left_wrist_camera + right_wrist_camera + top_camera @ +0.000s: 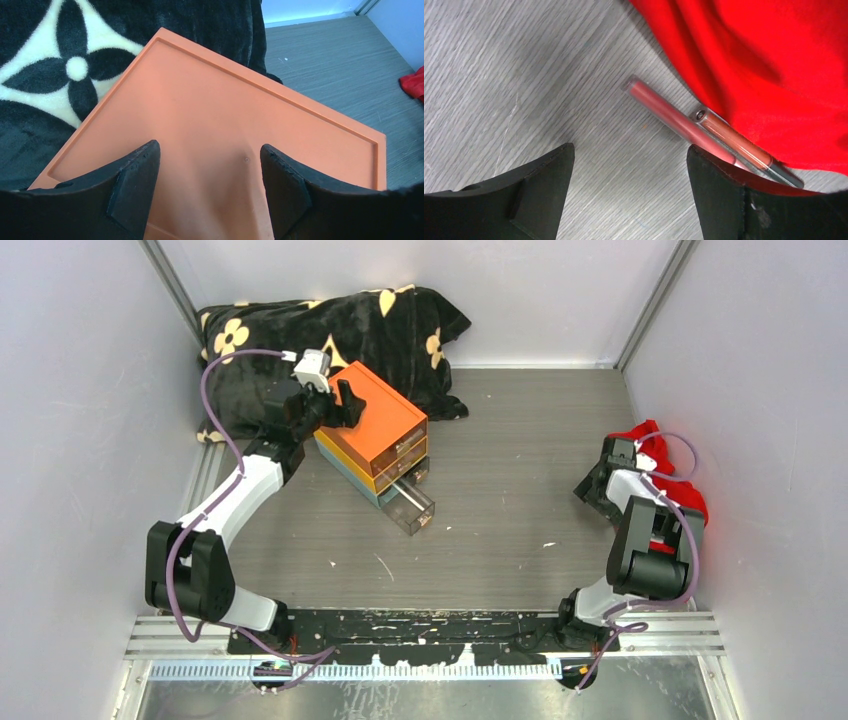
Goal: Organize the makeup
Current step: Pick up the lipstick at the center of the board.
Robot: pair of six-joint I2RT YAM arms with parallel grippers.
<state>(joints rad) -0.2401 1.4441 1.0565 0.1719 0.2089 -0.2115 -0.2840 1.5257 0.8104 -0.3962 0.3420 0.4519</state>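
Observation:
Two slim makeup pencils lie side by side on the grey table, a pink one and an orange-brown one. They run along the edge of the red cloth. My right gripper hangs open just above the table, close to the pencils. Its right fingertip covers the pink pencil's lower end, and nothing is between the jaws. In the top view this gripper sits beside the red cloth. My left gripper is open and empty over the orange box's lid, also in the top view.
The orange box stands at the back left with its lowest clear drawer pulled out toward the middle. A black flowered blanket lies bunched behind it. Grey walls close in both sides.

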